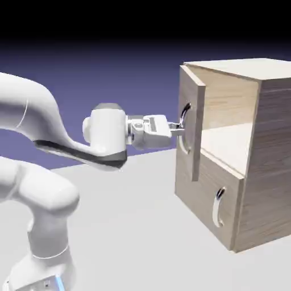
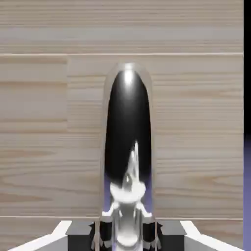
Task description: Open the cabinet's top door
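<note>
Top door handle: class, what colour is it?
Shiny silver, mirror-like with dark reflections. The handle shows best in the hand view.

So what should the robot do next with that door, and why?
Probably keep pulling the handle back toward the arm, swinging the top door wider. The pincer is shut on the handle, and the door stands only partly open, with a gap showing the cabinet shelf inside. It needs more swing to be fully open.
</note>
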{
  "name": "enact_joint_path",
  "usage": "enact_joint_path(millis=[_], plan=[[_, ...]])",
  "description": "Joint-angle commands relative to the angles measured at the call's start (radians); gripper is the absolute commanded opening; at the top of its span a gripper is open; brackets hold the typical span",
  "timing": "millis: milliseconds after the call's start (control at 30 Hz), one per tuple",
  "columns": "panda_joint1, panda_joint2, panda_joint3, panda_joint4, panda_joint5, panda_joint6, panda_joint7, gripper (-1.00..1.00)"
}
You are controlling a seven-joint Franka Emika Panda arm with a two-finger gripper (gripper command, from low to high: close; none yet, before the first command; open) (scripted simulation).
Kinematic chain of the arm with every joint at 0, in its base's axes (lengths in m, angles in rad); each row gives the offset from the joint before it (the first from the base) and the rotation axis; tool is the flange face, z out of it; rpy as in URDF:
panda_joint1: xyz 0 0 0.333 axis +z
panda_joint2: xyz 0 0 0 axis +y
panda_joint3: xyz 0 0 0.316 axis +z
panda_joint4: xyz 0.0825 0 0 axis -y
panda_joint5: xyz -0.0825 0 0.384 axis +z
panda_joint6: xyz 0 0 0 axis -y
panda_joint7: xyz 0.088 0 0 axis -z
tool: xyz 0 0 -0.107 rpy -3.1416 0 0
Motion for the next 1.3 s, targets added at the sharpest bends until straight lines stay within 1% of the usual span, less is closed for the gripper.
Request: enact_joint_path(millis=[0, 300, 400, 600, 800, 1033, 1267], plan=[[-0.02, -0.004, 0.036, -0.008, 0.033, -0.004, 0.0, -1.0], [-0.212, -0.054, 0.362, -0.05, 0.319, 0.024, -0.005, -1.0], [-0.217, -0.084, 0.454, -0.066, 0.449, -0.017, -0.043, -1.0], [-0.153, -0.105, 0.617, -0.072, 0.71, -0.177, -0.115, -1.0], [-0.103, -0.048, 0.813, -0.013, 0.971, -0.384, -0.141, -1.0], [-0.147, 0.113, 1.067, 0.16, 1.231, -0.661, -0.119, -1.0], [-0.318, 0.301, 1.32, 0.4, 1.389, -0.928, -0.063, -1.0]])
